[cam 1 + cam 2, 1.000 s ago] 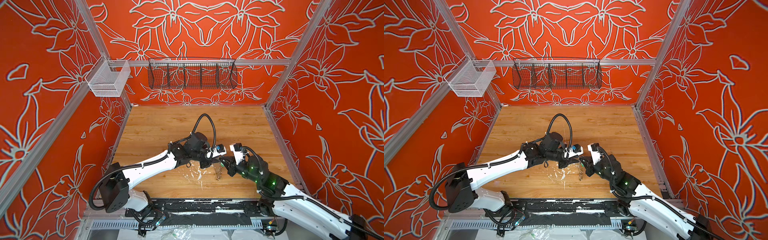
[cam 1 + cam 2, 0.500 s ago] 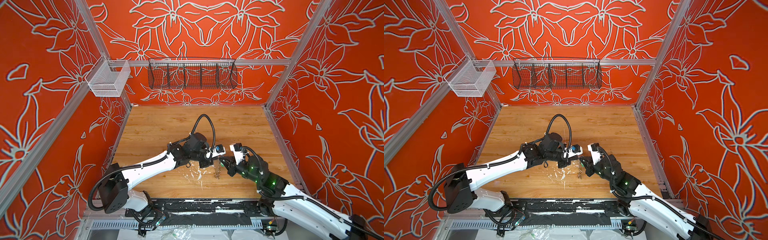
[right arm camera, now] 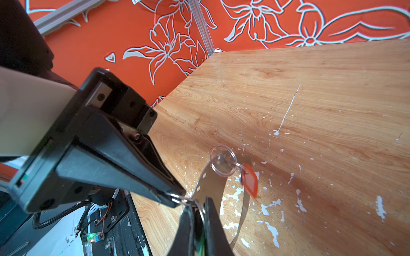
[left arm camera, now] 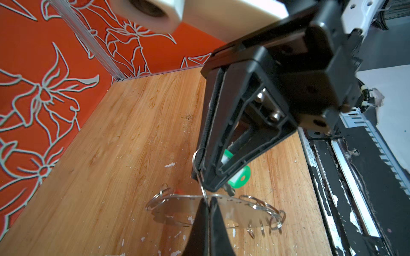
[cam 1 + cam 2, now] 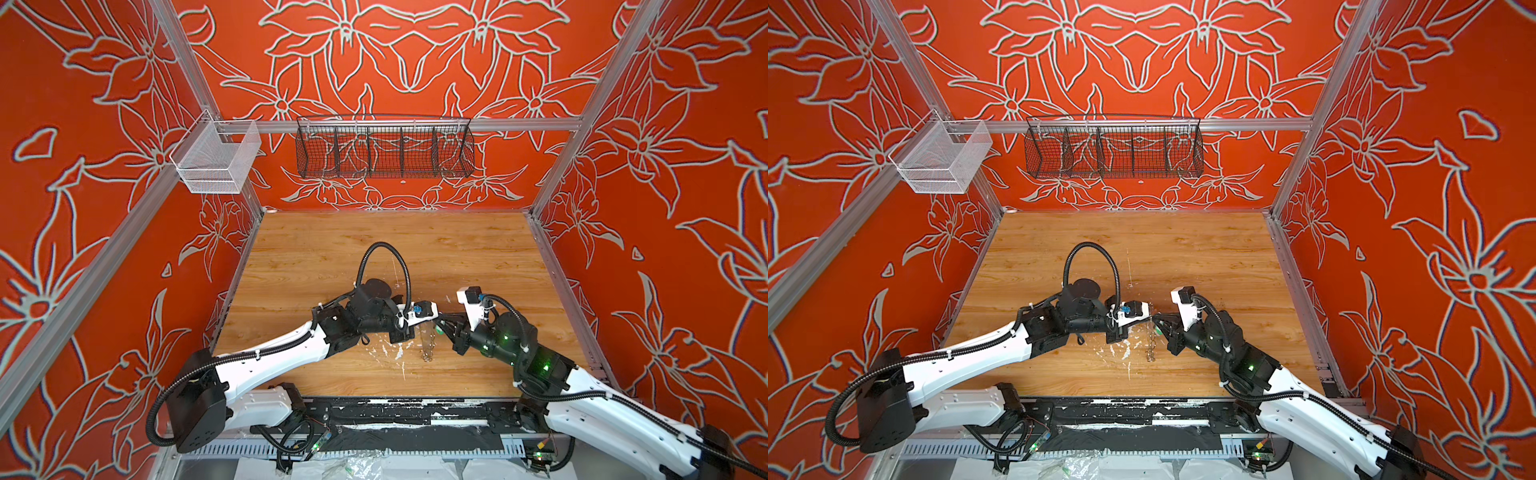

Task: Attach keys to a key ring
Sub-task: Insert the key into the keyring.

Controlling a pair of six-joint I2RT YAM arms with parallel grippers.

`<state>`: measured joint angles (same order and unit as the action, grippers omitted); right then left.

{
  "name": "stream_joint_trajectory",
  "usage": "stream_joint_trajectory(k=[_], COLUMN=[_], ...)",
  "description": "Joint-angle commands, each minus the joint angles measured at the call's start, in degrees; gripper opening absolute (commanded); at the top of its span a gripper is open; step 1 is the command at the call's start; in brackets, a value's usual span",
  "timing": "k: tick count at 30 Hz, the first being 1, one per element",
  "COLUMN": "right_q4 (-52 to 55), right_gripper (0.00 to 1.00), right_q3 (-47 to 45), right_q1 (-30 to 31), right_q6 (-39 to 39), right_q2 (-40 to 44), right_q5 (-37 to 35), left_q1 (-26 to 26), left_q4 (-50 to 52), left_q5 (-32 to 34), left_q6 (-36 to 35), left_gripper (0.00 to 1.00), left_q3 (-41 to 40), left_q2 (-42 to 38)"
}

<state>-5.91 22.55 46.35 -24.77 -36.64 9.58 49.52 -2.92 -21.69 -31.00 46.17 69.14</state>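
The key ring (image 4: 177,208), a flat grey oval hoop with several wire split rings, hangs on edge above the wooden table between both grippers and shows in both top views (image 5: 428,343) (image 5: 1150,345). My left gripper (image 4: 207,200) is shut on one thin split ring at the hoop's rim. My right gripper (image 3: 198,205) is shut on the green key (image 4: 240,177), tip to tip with the left gripper (image 3: 175,197); that same split ring runs between its fingers. The orange-red key (image 3: 249,181) dangles from another split ring (image 3: 223,164) on the hoop.
White paint flecks (image 5: 390,353) dot the wooden table (image 5: 374,249) under the grippers. A black wire basket (image 5: 384,147) hangs on the back rail and a white mesh basket (image 5: 216,160) on the left side rail. A black rail (image 5: 395,411) runs along the table's front edge.
My left gripper has shut on the split ring. My left arm has drawn back to the left and the hanging key ring has shifted a little with it; my right arm has stayed almost where it was.
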Motion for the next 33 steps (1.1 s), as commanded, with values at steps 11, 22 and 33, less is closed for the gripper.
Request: stream_joint_trajectory(k=[11, 22, 33], right_q4=[-1.7, 0.7, -1.3], right_gripper=[0.0, 0.0, 0.0], right_q3=[-0.6, 1.0, 0.9], right_q1=[-0.8, -0.8, -0.7], right_q6=[-1.6, -0.5, -1.2], right_q2=[-0.6, 0.6, -1.0], right_q5=[-3.2, -4.0, -2.5], left_q1=[0.2, 0.2, 0.2], left_q4=[-5.5, 2.0, 7.9], left_q5=[-5.7, -4.2, -1.5], left_q6=[-1.2, 0.5, 2.3], left_gripper=[0.0, 0.25, 0.28], left_q3=[-2.5, 3.7, 9.5], left_q2=[-3.0, 1.8, 7.0])
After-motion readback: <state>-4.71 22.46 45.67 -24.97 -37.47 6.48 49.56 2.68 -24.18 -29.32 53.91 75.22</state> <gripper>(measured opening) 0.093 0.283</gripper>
